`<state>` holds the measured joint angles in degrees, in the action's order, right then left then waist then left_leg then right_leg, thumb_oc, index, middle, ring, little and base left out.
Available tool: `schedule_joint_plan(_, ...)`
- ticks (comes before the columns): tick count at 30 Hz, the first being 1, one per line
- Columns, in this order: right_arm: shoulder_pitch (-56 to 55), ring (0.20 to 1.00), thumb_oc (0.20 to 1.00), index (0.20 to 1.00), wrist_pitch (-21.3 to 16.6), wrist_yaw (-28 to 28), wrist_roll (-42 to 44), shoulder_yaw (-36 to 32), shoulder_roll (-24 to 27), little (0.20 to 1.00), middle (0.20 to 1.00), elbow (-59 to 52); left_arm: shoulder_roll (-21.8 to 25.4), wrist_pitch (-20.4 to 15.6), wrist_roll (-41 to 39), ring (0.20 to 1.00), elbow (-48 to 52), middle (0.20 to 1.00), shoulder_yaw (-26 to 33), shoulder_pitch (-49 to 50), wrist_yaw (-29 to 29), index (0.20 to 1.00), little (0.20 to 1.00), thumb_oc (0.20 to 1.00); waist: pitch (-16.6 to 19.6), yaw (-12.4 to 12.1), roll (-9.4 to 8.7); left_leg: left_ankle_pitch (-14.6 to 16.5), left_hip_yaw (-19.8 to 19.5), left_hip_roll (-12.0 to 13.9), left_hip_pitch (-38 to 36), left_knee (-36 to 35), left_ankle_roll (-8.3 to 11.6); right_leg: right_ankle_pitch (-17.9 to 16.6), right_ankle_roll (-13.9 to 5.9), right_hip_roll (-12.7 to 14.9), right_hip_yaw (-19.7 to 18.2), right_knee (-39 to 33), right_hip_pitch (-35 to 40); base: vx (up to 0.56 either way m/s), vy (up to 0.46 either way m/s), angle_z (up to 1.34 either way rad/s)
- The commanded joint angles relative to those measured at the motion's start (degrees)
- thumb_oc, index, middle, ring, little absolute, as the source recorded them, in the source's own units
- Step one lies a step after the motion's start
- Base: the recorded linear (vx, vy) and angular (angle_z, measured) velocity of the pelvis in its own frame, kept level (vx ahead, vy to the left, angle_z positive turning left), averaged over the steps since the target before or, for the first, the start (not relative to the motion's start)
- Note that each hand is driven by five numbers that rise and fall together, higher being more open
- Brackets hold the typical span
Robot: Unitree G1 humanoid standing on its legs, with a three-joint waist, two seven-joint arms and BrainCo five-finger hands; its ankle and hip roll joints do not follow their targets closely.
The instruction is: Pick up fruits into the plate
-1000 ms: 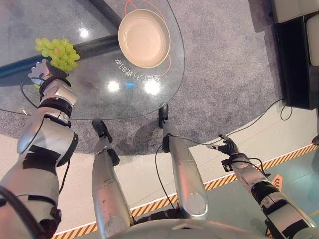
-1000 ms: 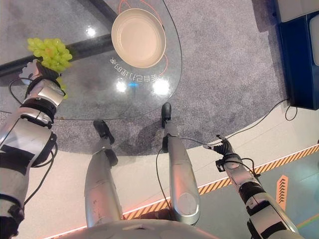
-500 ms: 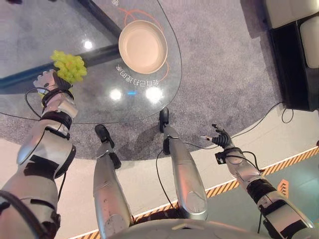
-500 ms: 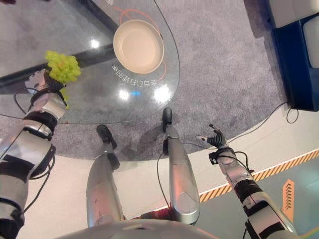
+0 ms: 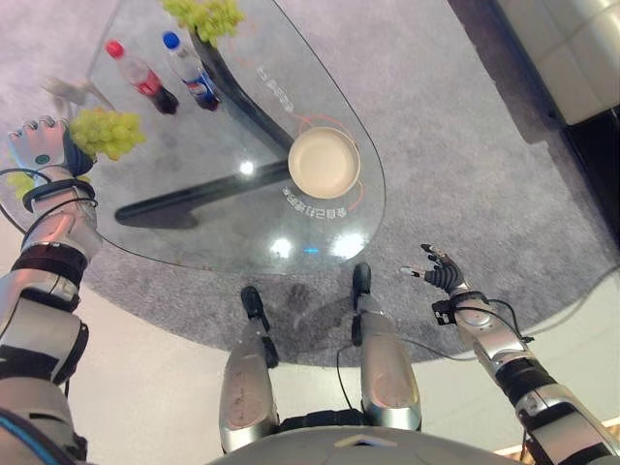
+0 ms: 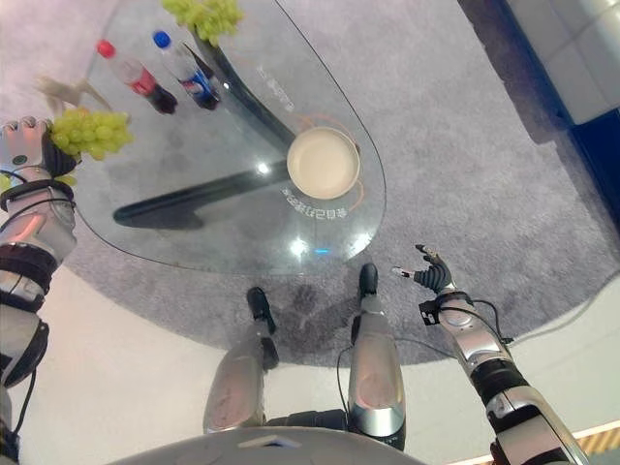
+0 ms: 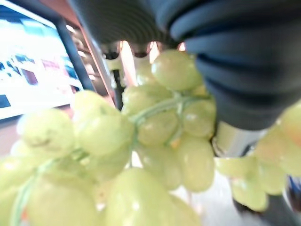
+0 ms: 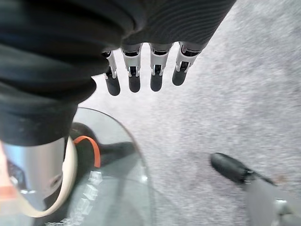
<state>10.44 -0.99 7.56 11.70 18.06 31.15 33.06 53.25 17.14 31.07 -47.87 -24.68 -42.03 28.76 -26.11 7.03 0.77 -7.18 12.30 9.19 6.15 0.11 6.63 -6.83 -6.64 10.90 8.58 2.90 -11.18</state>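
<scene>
A bunch of green grapes (image 5: 105,132) is gripped in the left robot hand (image 5: 41,145), the fingers being curled round it as seen in the left wrist view, and is held raised at the robot's left edge of the glass tabletop (image 5: 194,232); the plate (image 5: 324,163) stands empty on the tabletop toward its right end, well apart from the carried bunch; the step in hand is judged to be the carrying of the fruit across to the plate. For this to be done well, the grasp should be kept firm but not crushing, since grapes are soft and are easily shed from the stem; the bunch should be carried level and high enough that the hanging grapes are not dragged over the glass; it should be brought over the middle of the plate and lowered until it is borne by the plate before the fingers are loosened. The right robot hand (image 5: 442,281) is held idle over the carpet (image 5: 455,174) beside the tabletop, with fingers straight and spread. By count: two bunches of grapes, one in the hand and a second bunch (image 5: 206,16) at the far end of the tabletop; two bottles, a red-capped bottle (image 5: 139,79) and a blue-capped bottle (image 5: 190,72), standing side by side; one plate.
</scene>
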Motion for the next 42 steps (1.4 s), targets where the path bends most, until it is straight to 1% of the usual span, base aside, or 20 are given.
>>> schedule_joint_plan(1,-3.7,1.0,1.0,1.0,-1.9,-2.1,-1.5,-2.0,1.1,1.0,1.0,-2.5,4.0,-2.0,3.8,0.2,1.6,0.2,3.9,2.2,4.0,0.2,0.2,0.2,6.9,0.1,-0.71,4.8,0.3,-2.3,1.5,3.7,-0.15,7.9,0.62,-2.1,2.6,3.7,3.5,0.15,0.017,-0.01)
schedule_joint_plan(2,-4.5,1.0,1.0,1.0,-2.0,-3.6,-1.5,-2.5,1.0,1.0,1.0,-3.3,4.6,-3.5,5.2,0.2,3.5,0.2,4.5,3.4,4.6,0.2,0.2,0.2,8.2,0.0,-0.7,4.7,0.3,-2.2,0.5,3.3,-0.09,7.8,0.53,-1.9,2.8,3.0,4.9,0.08,0.007,0.0)
schedule_joint_plan(3,-4.6,1.0,1.0,1.0,-2.1,-3.8,-1.4,-2.5,1.0,1.0,1.0,-3.4,4.8,-3.7,5.4,0.2,3.7,0.2,4.6,3.6,4.7,0.2,0.2,0.2,8.3,0.0,-0.71,4.7,0.3,-2.2,0.3,3.3,-0.08,7.8,0.52,-1.9,2.8,2.9,5.1,0.07,0.004,0.01)
schedule_joint_plan(4,-5.2,1.0,1.0,1.0,-1.2,-5.4,-1.0,-2.7,1.1,1.0,1.0,-4.9,5.3,-4.6,7.1,0.2,6.0,0.2,5.6,5.0,4.6,0.2,0.2,0.2,9.2,-0.2,-0.7,4.8,0.3,-2.1,-0.5,3.0,-0.05,7.6,0.45,-1.7,3.0,2.3,6.0,0.02,0.007,0.04)
schedule_joint_plan(7,-5.7,1.0,1.0,1.0,1.7,-13.5,1.4,-2.8,2.4,1.0,1.0,-8.0,7.8,-8.5,10.2,0.2,10.2,0.2,4.9,6.0,4.8,0.2,0.2,0.2,10.9,-0.5,-0.72,4.6,0.5,-1.5,-2.2,2.0,0.24,6.9,0.09,-1.0,3.7,0.7,8.1,0.02,-0.01,0.05)
schedule_joint_plan(10,-4.6,1.0,1.0,1.0,3.1,-19.5,2.2,-2.5,5.7,1.0,1.0,-11.8,11.3,-11.4,13.7,0.2,15.2,0.2,2.8,5.9,3.2,0.2,0.2,0.2,12.2,-1.1,-1.03,4.2,0.7,-0.8,-3.9,1.0,0.68,5.6,-0.6,-0.5,4.5,-1.4,10.0,-0.01,-0.051,0.01)
schedule_joint_plan(12,-2.0,1.0,1.0,1.0,3.8,-23.5,1.1,-2.0,9.6,1.0,1.0,-15.1,14.3,-12.7,15.5,0.2,18.6,0.2,-0.9,4.6,1.3,0.2,0.2,0.2,13.1,-1.6,-1.07,4.0,1.1,-0.3,-5.2,0.2,1.01,4.5,-1.11,0.0,5.5,-2.9,11.3,-0.01,-0.023,0.01)
schedule_joint_plan(13,-1.7,1.0,1.0,1.0,3.8,-23.7,0.9,-2.0,9.9,1.0,1.0,-15.4,14.5,-13.0,15.9,0.2,18.7,0.2,-1.1,4.5,1.3,0.2,0.2,0.2,13.2,-1.6,-1.07,3.9,1.2,-0.3,-5.3,0.1,1.03,4.4,-1.15,0.0,5.5,-3.0,11.4,0.0,0.0,0.0)
schedule_joint_plan(14,1.8,1.0,1.0,1.0,5.8,-26.1,0.3,-0.9,12.3,1.0,1.0,-17.5,15.8,-13.9,16.5,0.2,20.0,0.2,-3.4,3.5,0.6,0.2,0.2,0.2,13.9,-1.9,-1.0,3.9,1.5,0.0,-6.0,-0.2,1.17,4.0,-1.38,0.3,6.0,-3.5,12.0,0.0,0.0,0.0)
schedule_joint_plan(17,9.8,1.0,1.0,1.0,8.7,-29.1,-0.8,2.4,14.5,1.0,1.0,-20.0,17.6,-14.9,16.5,0.2,22.9,0.2,-7.9,0.4,-1.2,0.2,0.2,0.2,14.8,-2.5,-1.07,3.8,1.5,0.0,-7.3,-0.7,1.24,3.6,-1.55,0.4,6.3,-4.2,13.1,0.03,0.004,-0.07)
schedule_joint_plan(18,17.4,1.0,1.0,1.0,12.6,-31.1,0.9,6.3,14.6,1.0,1.0,-21.1,17.8,-15.2,16.4,0.2,24.9,0.2,-11.2,-2.3,-2.7,0.2,0.2,0.2,15.5,-3.1,-1.13,4.1,1.5,0.0,-8.1,-0.9,1.16,3.5,-1.5,0.3,6.5,-4.5,13.9,0.05,0.006,-0.09)
schedule_joint_plan(20,24.7,1.0,1.0,1.0,15.6,-33.6,3.9,10.0,13.3,1.0,1.0,-21.7,17.0,-16.5,16.3,0.2,25.8,0.2,-14.3,-5.0,-3.3,0.2,0.2,0.2,16.5,-3.8,-1.19,4.3,1.4,0.0,-8.8,-1.0,1.02,3.6,-1.39,0.4,6.8,-4.7,14.5,0.06,0.001,-0.06)
schedule_joint_plan(21,27.8,1.0,1.0,1.0,17.3,-34.2,4.8,11.7,12.2,1.0,1.0,-21.5,16.3,-16.8,16.4,0.2,26.3,0.2,-15.6,-6.3,-4.2,0.2,0.2,0.2,16.9,-4.2,-1.23,4.4,1.3,0.0,-9.1,-1.0,0.96,3.6,-1.36,0.4,6.9,-4.8,14.9,0.07,-0.006,-0.02)
schedule_joint_plan(22,31.1,1.0,1.0,1.0,18.3,-35.0,5.6,13.8,10.6,1.0,1.0,-21.7,15.0,-17.9,17.0,0.2,26.8,0.2,-17.2,-7.6,-4.9,0.2,0.2,0.2,17.6,-4.7,-1.24,4.5,1.2,0.0,-9.4,-1.1,0.83,3.7,-1.31,0.5,7.0,-4.9,15.3,0.08,-0.012,-0.01)
schedule_joint_plan(25,35.5,1.0,1.0,1.0,21.0,-35.3,7.6,16.6,7.9,1.0,1.0,-22.4,13.1,-19.5,18.0,0.2,27.5,0.2,-19.5,-9.8,-6.1,0.2,0.2,0.2,18.5,-5.3,-1.4,4.8,0.8,-0.1,-10.0,-1.4,0.61,3.9,-1.28,0.5,7.0,-5.2,16.0,0.05,-0.013,0.01)
schedule_joint_plan(27,37.9,1.0,1.0,1.0,24.2,-35.1,10.6,18.4,5.7,1.0,1.0,-23.7,11.9,-20.6,18.1,0.2,28.3,0.2,-20.8,-11.3,-6.8,0.2,0.2,0.2,19.2,-5.6,-1.49,4.9,0.7,-0.1,-10.4,-1.8,0.5,4.1,-1.29,0.4,6.8,-5.4,16.4,0.05,-0.008,0.04)
schedule_joint_plan(30,39.0,1.0,1.0,1.0,27.4,-34.1,14.1,20.0,3.0,1.0,1.0,-25.2,10.4,-22.2,18.0,0.2,28.7,0.2,-21.8,-12.3,-6.0,0.2,0.2,0.2,20.0,-5.9,-1.59,4.9,0.7,0.0,-10.8,-2.1,0.49,4.0,-1.41,0.5,6.8,-5.9,16.9,0.05,-0.001,0.0)
schedule_joint_plan(34,38.6,1.0,1.0,1.0,31.6,-32.1,21.5,20.6,0.7,1.0,1.0,-27.4,9.5,-24.4,18.3,0.2,30.8,0.2,-22.0,-12.8,-6.0,0.2,0.2,0.2,20.6,-6.1,-1.71,4.9,0.8,0.3,-11.1,-2.1,0.53,3.9,-1.57,0.6,6.7,-6.3,17.3,0.04,-0.005,0.0)
schedule_joint_plan(38,36.7,1.0,1.0,1.0,34.2,-30.0,26.6,21.0,-1.2,1.0,1.0,-28.9,9.4,-25.4,18.3,0.2,33.3,0.2,-23.1,-13.4,-6.8,0.2,0.2,0.2,21.0,-6.1,-1.76,5.0,1.0,0.4,-11.3,-2.3,0.58,3.8,-1.89,0.8,6.7,-6.4,17.4,0.01,-0.001,0.0)
schedule_joint_plan(42,34.8,1.0,1.0,1.0,35.7,-29.1,30.5,21.1,-1.8,1.0,1.0,-29.8,9.6,-26.8,19.0,0.2,35.7,0.2,-23.4,-13.1,-7.1,0.2,0.2,0.2,21.1,-6.0,-1.76,5.2,1.3,0.5,-11.5,-2.2,0.48,3.7,-2.1,1.0,6.6,-6.5,17.4,0.0,0.0,0.0)
